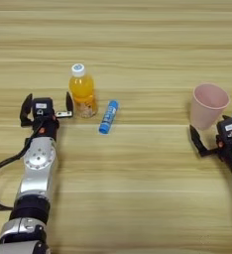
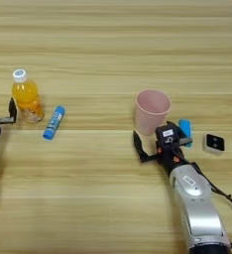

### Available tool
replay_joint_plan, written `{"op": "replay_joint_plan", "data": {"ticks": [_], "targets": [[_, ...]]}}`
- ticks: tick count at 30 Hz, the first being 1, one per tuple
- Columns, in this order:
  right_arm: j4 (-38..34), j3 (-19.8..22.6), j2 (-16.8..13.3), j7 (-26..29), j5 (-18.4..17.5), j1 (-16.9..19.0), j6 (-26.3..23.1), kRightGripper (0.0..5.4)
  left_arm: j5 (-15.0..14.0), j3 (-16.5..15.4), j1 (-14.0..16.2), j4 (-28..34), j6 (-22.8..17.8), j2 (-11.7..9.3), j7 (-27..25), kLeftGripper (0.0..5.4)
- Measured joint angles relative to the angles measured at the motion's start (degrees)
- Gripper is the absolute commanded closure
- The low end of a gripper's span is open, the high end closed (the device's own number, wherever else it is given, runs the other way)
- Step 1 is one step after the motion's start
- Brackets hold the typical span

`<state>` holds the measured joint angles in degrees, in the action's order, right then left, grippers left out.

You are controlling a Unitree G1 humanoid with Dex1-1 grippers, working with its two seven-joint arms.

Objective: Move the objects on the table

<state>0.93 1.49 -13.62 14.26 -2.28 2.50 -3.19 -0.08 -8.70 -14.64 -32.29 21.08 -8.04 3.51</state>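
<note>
While I watch from my station, the left gripper (image 1: 46, 104) stands with fingers spread just beside the orange-drink bottle (image 1: 83, 91), with the blue-and-white tube (image 1: 108, 117) near. The right gripper (image 2: 160, 140), also spread, sits just below the pink cup (image 2: 151, 112); the black cube (image 2: 214, 144) lies at its right on the table (image 2: 113, 44).

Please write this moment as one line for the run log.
left gripper: open beside bottle | right gripper: open below pink cup | tube: lying

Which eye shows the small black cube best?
The right eye view: the black cube lies in full sight on the table, right of the right gripper. The left eye view cuts it off entirely.
</note>
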Motion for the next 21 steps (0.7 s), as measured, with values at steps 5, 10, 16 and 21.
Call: {"op": "replay_joint_plan", "data": {"ticks": [5,10,16,21], "targets": [[2.04,-0.27,0.03,0.22,0.03,-1.19,0.28,0.02,0.00,0.01,0.00,0.00,0.00,0.00,0.01,0.00],[4.71,-0.63,0.08,0.16,0.28,-3.47,1.44,0.02,0.01,0.01,0.00,0.00,0.00,-0.01,0.01,0.00],[9.93,0.09,0.15,-0.24,0.24,-7.22,3.19,0.02,0.02,0.01,0.00,0.00,0.01,0.00,0.05,0.00],[14.07,0.48,0.15,-0.33,0.30,-10.01,4.64,0.02,0.01,0.01,0.00,0.00,0.01,-0.01,0.08,0.00]]}}
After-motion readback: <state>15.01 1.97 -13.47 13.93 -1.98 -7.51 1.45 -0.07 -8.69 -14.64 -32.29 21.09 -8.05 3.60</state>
